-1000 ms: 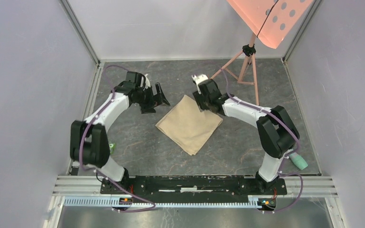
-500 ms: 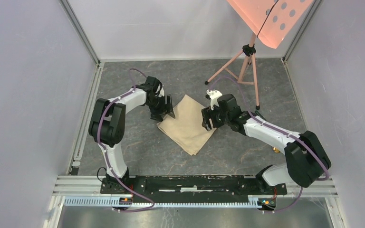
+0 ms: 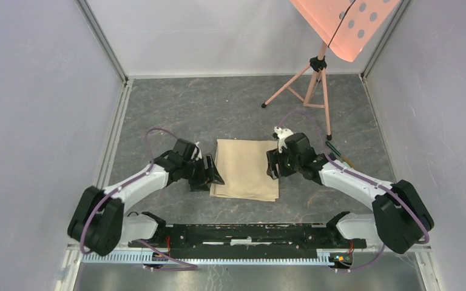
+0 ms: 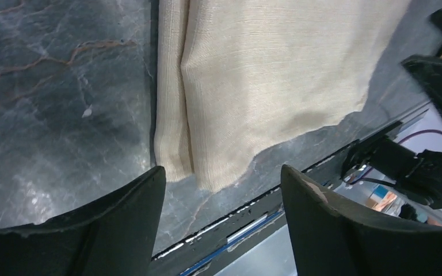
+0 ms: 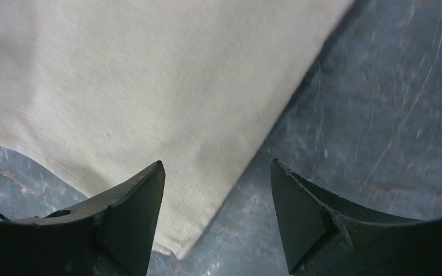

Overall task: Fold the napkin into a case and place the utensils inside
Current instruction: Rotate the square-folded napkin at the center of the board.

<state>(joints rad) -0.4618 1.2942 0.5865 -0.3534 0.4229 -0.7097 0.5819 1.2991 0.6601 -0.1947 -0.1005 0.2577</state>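
Note:
The beige napkin (image 3: 246,170) lies flat as an upright rectangle, square to the table. My left gripper (image 3: 211,176) stands open at its left edge, near the front corner. In the left wrist view the napkin (image 4: 265,75) shows a doubled strip along its left side, and its near corner lies just ahead of the left gripper (image 4: 221,172). My right gripper (image 3: 273,163) is open at the right edge. In the right wrist view the napkin (image 5: 121,86) runs its edge between the fingers of the right gripper (image 5: 217,164). Thin utensils (image 3: 343,160) lie beside the right forearm, too small to make out.
A pink tripod (image 3: 315,79) carrying an orange perforated panel (image 3: 346,24) stands at the back right. The black and aluminium base rail (image 3: 249,233) runs along the near edge. Grey walls close in the left, back and right sides.
The napkin has turned from a diamond to lie square and has shifted nearer the rail. Both arms swung back toward the near side with it. The right jaws have widened.

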